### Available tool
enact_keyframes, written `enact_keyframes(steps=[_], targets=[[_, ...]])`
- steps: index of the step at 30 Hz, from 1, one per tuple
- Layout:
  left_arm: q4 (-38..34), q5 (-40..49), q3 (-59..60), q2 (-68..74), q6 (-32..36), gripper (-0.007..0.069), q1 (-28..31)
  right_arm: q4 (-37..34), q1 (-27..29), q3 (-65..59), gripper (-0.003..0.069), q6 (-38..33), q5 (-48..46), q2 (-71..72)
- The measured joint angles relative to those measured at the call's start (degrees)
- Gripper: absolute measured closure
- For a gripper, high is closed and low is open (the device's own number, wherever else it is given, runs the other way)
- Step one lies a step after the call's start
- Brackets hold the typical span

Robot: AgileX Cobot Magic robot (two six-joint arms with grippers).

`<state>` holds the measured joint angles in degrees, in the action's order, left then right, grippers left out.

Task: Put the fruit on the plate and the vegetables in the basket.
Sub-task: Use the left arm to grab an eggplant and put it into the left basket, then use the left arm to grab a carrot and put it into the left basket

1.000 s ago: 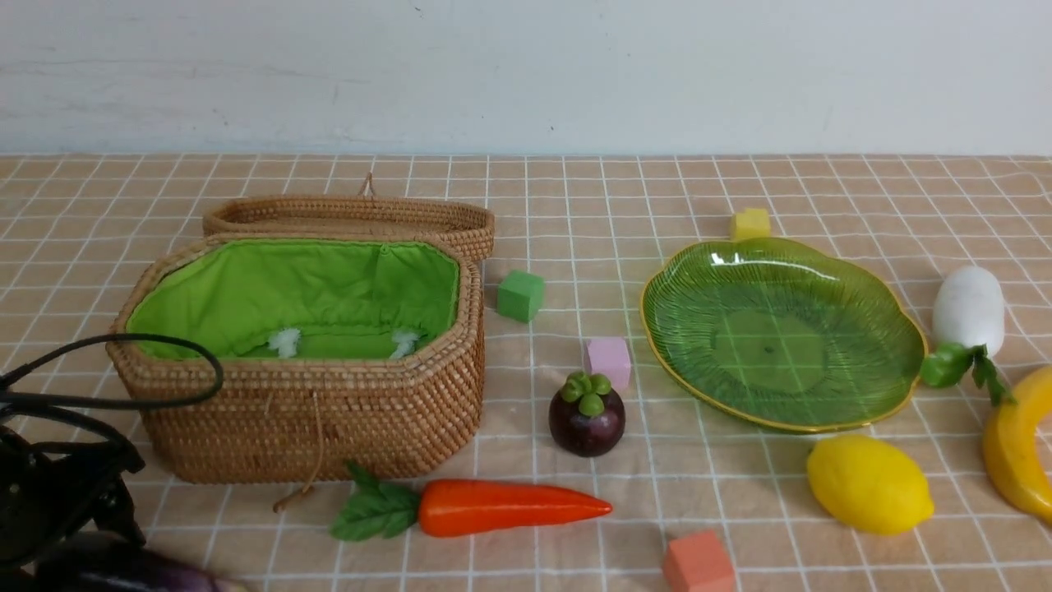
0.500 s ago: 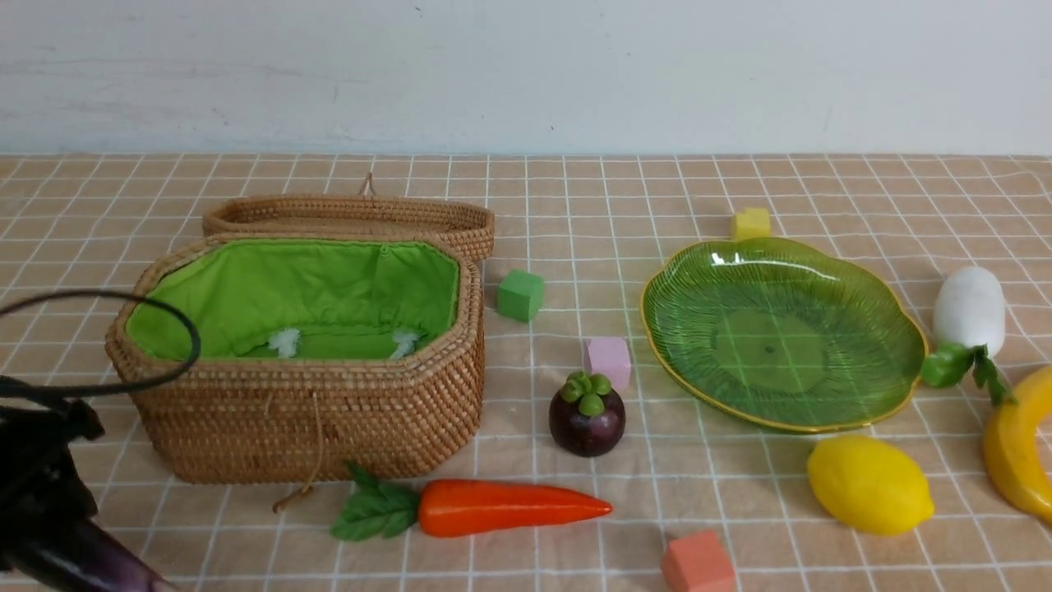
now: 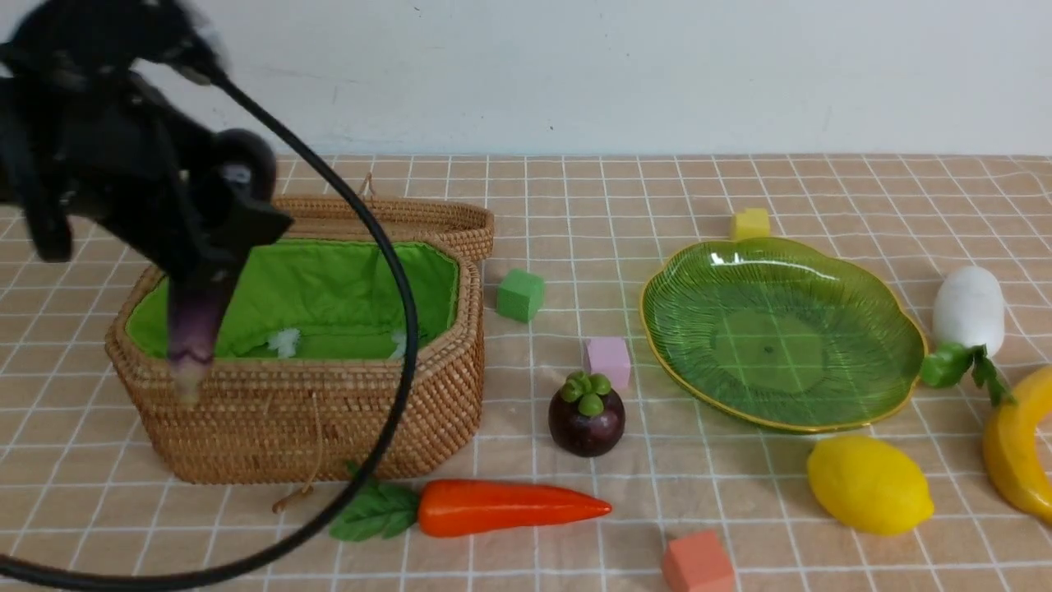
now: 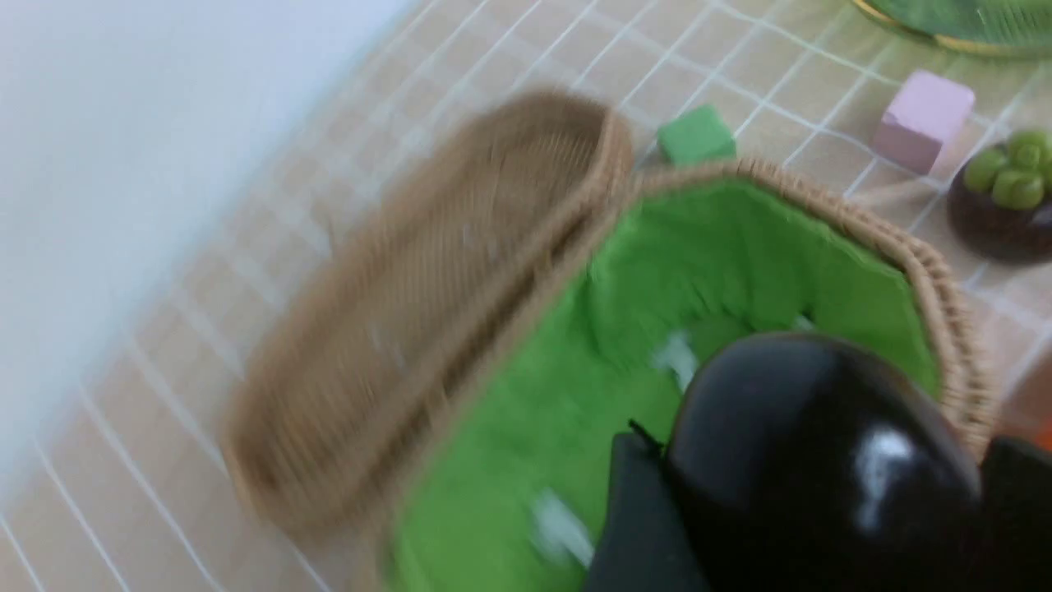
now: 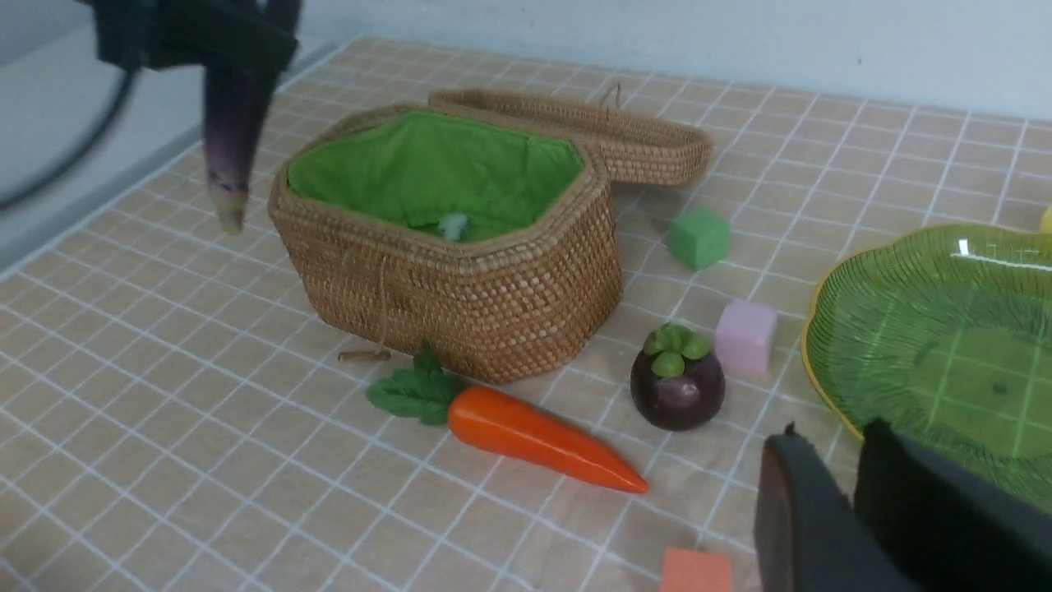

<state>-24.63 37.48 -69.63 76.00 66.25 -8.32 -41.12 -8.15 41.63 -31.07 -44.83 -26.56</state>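
Note:
My left gripper [image 3: 205, 247] is shut on the dark-purple eggplant [image 3: 193, 329], which hangs tip-down over the left part of the open wicker basket [image 3: 329, 419]. In the left wrist view the eggplant [image 4: 822, 460] fills the space between the fingers, above the green lining. The carrot [image 3: 509, 507] lies in front of the basket, and the mangosteen [image 3: 587, 419] stands to its right. The green plate [image 3: 781, 329] holds nothing. Lemon [image 3: 869, 483], banana [image 3: 1019, 452] and white radish [image 3: 970, 308] lie by the plate's right side. My right gripper [image 5: 830, 444] hovers well away from the plate, tips barely apart, holding nothing.
The basket's lid [image 3: 353, 215] lies open behind it. Foam cubes are scattered about: green [image 3: 520, 295], pink [image 3: 608, 360], yellow [image 3: 750, 223], orange [image 3: 699, 563]. A black cable [image 3: 394, 329] from my left arm loops in front of the basket.
My left arm has risen from the near left corner and swung over the basket's left part, carrying the eggplant with it. Everything on the table has stayed put.

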Motion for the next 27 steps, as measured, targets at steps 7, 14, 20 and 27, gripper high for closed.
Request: enact_keyframes(steps=[7, 14, 20, 27], targets=[[13.7, -7.0, -5.0, 14.1, 10.9, 0.0155, -5.3, -0.5, 0.0, 0.0, 0.0518, 0.0, -3.5, 0.0], [17.7, -8.4, -5.2, 16.6, 7.1, 0.0014, -5.4, -0.6, 0.0, 0.0, 0.0515, 0.0, -6.1, 0.0], [15.8, -5.7, -5.2, 13.4, 0.0, -0.0041, -6.0, -0.7, 0.0, 0.0, 0.051, 0.0, -6.3, 0.0], [9.6, 6.4, -5.2, 10.2, -0.2, 0.0202, -18.7, 0.5, 0.0, 1.0, 0.0508, 0.0, -10.8, 0.0]])
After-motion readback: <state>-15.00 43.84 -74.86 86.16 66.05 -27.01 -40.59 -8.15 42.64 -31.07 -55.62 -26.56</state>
